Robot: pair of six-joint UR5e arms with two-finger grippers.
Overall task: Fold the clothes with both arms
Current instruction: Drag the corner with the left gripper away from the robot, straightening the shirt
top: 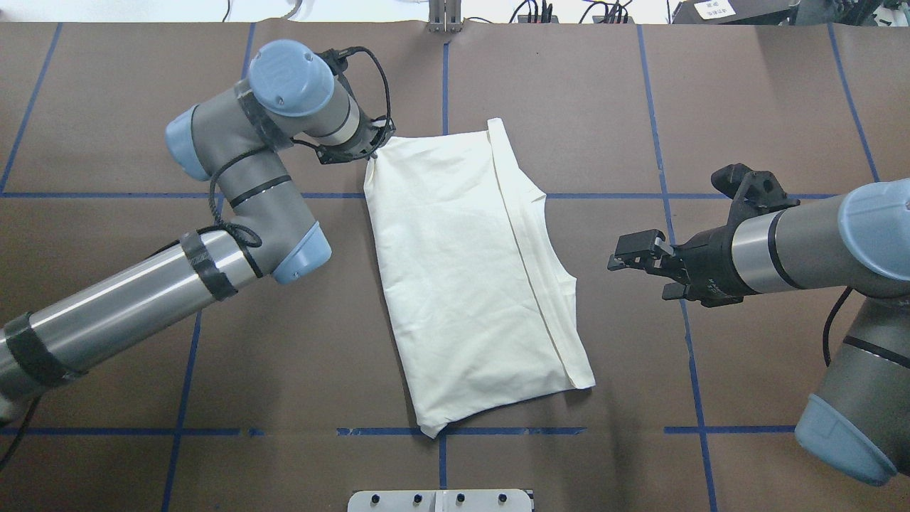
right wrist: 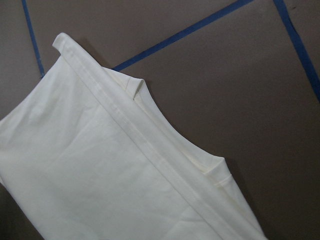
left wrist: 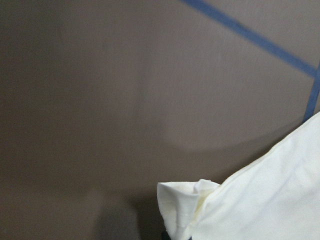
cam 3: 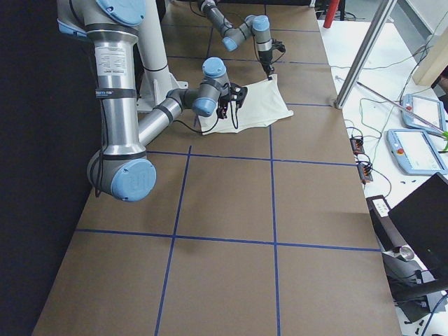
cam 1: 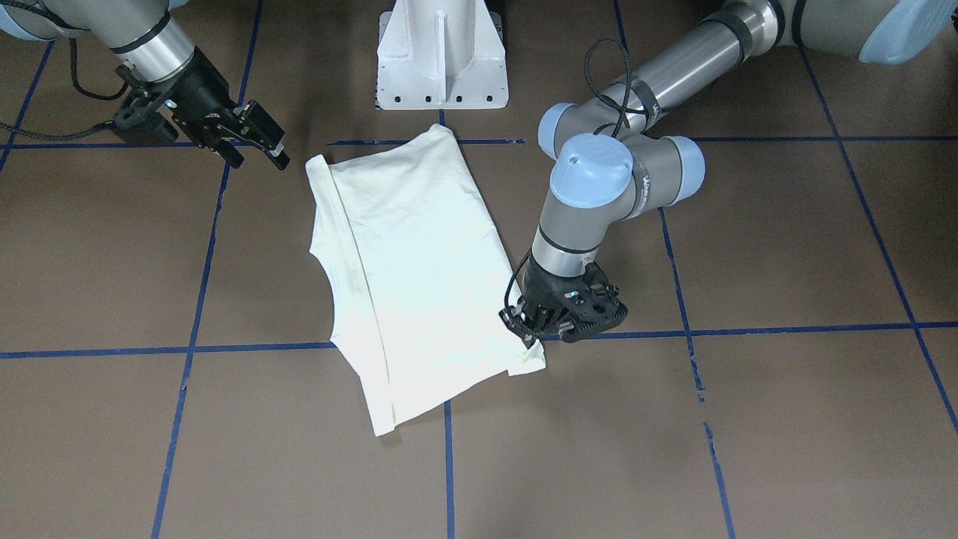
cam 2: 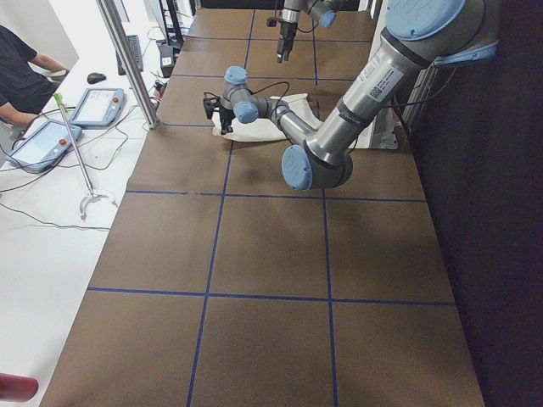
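Overhead, bare table [top: 746, 107] lies open upper right and lower left; the shirt [top: 469, 284] fills the centre, the left arm [top: 242, 192] crosses mid-left, the right arm [top: 796, 242] mid-right.

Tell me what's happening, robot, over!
Left pincer shut on shirt corner. Right pincer open, clear of it. Shirt folded lengthwise, plain side up. Nothing blocking.

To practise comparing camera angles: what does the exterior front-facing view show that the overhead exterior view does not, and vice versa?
Only front-facing: the upright of the white pedestal. Only overhead: cables beyond the far edge of the table. Both: the shirt lying plain side up, the right gripper open and clear of it, blue tape lines.
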